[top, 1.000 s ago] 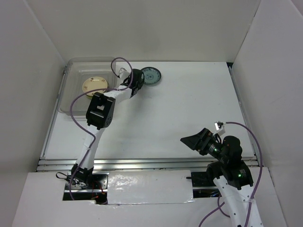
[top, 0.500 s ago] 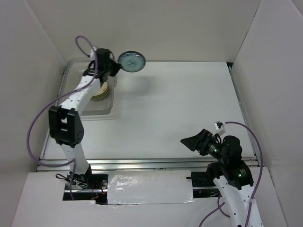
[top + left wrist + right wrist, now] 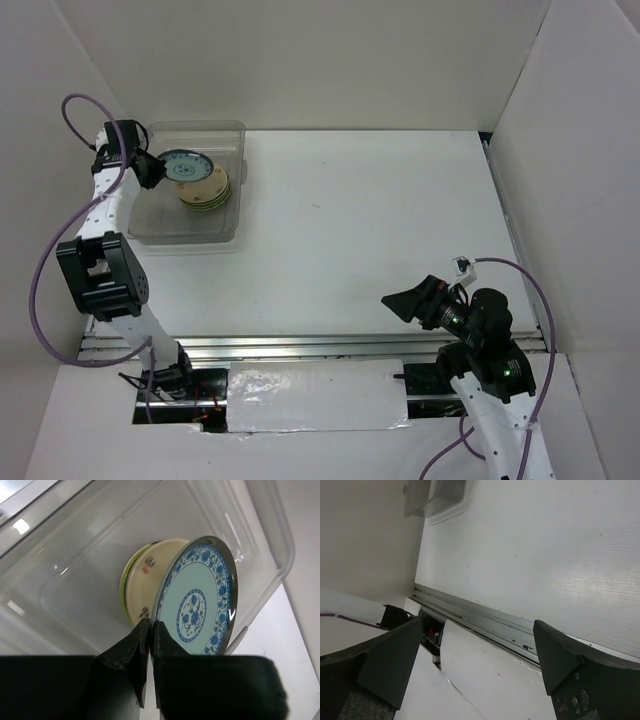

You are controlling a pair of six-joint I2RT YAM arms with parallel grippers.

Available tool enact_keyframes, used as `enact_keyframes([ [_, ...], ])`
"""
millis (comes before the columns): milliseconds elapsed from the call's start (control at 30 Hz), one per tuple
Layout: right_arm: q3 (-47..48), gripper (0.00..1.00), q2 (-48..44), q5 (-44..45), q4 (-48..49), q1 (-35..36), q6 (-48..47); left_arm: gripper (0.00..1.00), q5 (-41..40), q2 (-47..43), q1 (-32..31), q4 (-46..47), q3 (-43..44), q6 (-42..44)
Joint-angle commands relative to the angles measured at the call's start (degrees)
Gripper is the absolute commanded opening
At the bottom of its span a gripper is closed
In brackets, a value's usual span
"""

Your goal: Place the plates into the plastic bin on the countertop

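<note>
The white desk (image 3: 380, 220) is lying flat, with metal rails (image 3: 320, 346) running along its near edge and down its left and right sides. A clear bin (image 3: 186, 234) is sitting on a translucent lid in the far left corner, its left side lying close beside the left rail.

With the blue plate (image 3: 197, 600) pinched in my left end effector (image 3: 149, 630), the plate stack (image 3: 145, 572) crowded the right half of the plastic bin (image 3: 260, 535); its left floor lay bare, and the counter (image 3: 380, 220) beyond lay open.
</note>
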Motion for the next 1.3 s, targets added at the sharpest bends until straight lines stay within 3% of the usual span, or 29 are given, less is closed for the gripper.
enact_keyframes([
  [0,1.5,1.0,-1.0,-0.3,-0.8,-0.4,-1.6,0.0,4.7,6.3,0.7,1.5,3.3,5.1],
  [300,3.8,1.0,-0.4,-0.1,-1.3,-0.5,-2.0,0.0,9.0,7.6,1.7,3.1,1.8,3.6],
  [367,4.4,1.0,-0.3,0.0,-1.7,-0.6,-2.3,0.18,10.3,7.2,2.3,4.2,0.7,3.3],
  [400,4.5,1.0,-0.3,0.2,-1.7,-0.6,-2.6,0.35,10.6,6.6,2.3,4.2,0.8,3.5],
  [467,5.0,1.0,-0.4,0.7,-1.7,-0.6,-2.9,0.47,10.8,5.8,1.6,3.0,2.1,4.0],
  [500,5.1,1.0,-0.3,0.7,-1.7,-0.6,-3.1,0.67,10.3,4.2,0.6,2.6,2.8,4.9],
  [533,5.5,1.0,0.0,0.7,-1.6,-0.6,-3.5,0.96,10.0,3.8,0.0,2.1,3.8,5.8],
  [567,5.6,1.0,0.4,0.7,-1.7,-0.6,-3.8,0.99,9.4,3.7,-0.7,-0.8,7.5,6.7],
  [700,7.3,1.0,1.6,0.8,-2.5,-0.5,-5.9,0.99,5.5,6.8,-2.2,-15.5,21.1,10.2],
  [800,9.4,1.0,2.5,4.0,-3.4,-0.6,-8.7,0.99,1.1,1.3,-5.2,-20.1,23.5,13.9],
  [900,13.3,1.0,5.3,9.0,-4.5,-0.6,-9.7,0.99,-3.0,-8.0,-11.9,-22.9,20.6,17.5],
  [1000,20.1,1.0,9.2,15.1,-6.4,-0.7,-9.9,0.99,-6.6,-20.1,-17.8,-23.2,11.1,19.2],
  [1133,35.5,1.0,17.4,22.7,-10.7,-0.6,-15.0,0.99,-8.3,-35.4,-23.2,-23.5,-3.9,19.6],
  [1267,53.1,1.0,25.8,32.3,-20.4,-0.9,-19.7,0.99,-8.8,-47.2,-26.7,-26.4,-11.5,20.3],
])
